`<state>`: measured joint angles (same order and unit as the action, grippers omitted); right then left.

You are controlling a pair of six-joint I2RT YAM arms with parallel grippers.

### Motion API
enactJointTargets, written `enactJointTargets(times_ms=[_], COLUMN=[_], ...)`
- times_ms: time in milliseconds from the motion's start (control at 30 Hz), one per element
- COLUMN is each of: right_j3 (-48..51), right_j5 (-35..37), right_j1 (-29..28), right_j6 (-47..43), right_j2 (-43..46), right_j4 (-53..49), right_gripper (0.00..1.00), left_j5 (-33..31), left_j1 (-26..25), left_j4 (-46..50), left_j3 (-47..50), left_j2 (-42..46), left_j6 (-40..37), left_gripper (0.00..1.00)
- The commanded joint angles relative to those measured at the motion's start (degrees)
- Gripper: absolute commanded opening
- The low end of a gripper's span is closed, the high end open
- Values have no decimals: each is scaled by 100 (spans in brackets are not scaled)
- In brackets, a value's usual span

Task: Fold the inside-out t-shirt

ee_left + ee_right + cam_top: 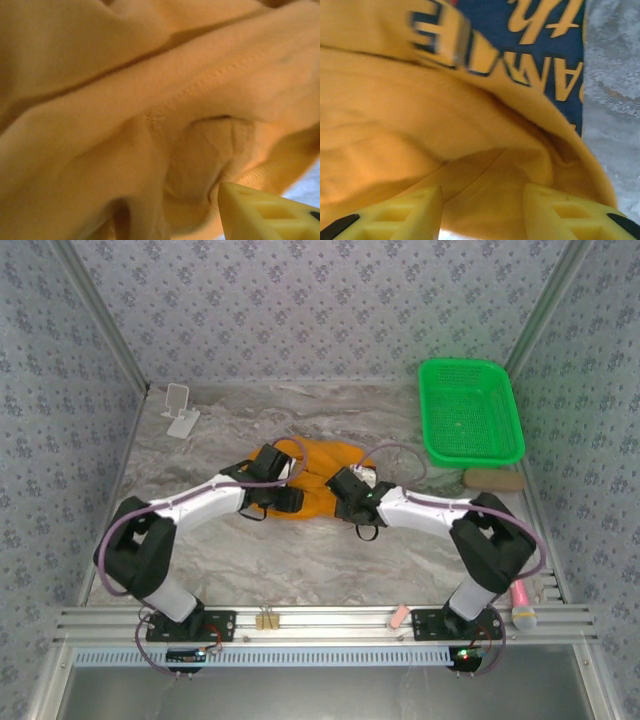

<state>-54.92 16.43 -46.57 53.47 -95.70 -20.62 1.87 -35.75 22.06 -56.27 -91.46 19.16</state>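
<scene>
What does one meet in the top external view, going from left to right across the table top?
white stand -> orange t-shirt -> green basket

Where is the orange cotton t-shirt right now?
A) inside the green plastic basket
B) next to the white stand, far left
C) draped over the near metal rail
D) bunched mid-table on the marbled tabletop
D: the top view shows the orange cotton t-shirt crumpled on the marbled tabletop at mid-table, and the green plastic basket at the far right holds no cloth.
</scene>
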Motion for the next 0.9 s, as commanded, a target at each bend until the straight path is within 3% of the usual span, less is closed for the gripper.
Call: enactJointTargets(times_ms=[0,67,133,233,267,333,400,533,633,700,767,867], right_j3=[-330,-541,-639,-657,-628,-432,241,1578,1111,547,305,128], right_j5=[523,651,695,532,459,124,-325,-743,-723,-831,-1264,-1219], right_j1=[42,49,47,30,12,-28,-121,-365,-198,-19,144,332], right_j6=[363,322,320,89,-49,-553,-1166,-1591,-1492,-1375,-1228,-802], right_j2=[-407,-571,-545,-296,-173,100,465,937,927,681,529,299], right_j4=[-48,-162,-206,-162,-145,-5,767,2209,1306,610,625,684], right_gripper=[47,45,32,15,8,0,0,0,0,30,37,44], left_j5=[-401,-258,113,811,1150,1838,2216,1678,985,720,541,64], left_j1=[-4,23,58,106,162,340,532,605,395,215,-20,-287], left_j4=[333,450,426,121,17,-308,-743,-124,400,412,469,686], left_j3=[-348,-441,-410,-142,-33,241,569,282,-49,-143,-273,-526], left_j2=[-228,-234,-53,376,509,741,888,699,543,512,480,300], left_j6=[-36,4,96,386,508,867,1346,976,479,331,98,-222], left_gripper=[41,25,14,15,20,37,56,58,58,59,59,61])
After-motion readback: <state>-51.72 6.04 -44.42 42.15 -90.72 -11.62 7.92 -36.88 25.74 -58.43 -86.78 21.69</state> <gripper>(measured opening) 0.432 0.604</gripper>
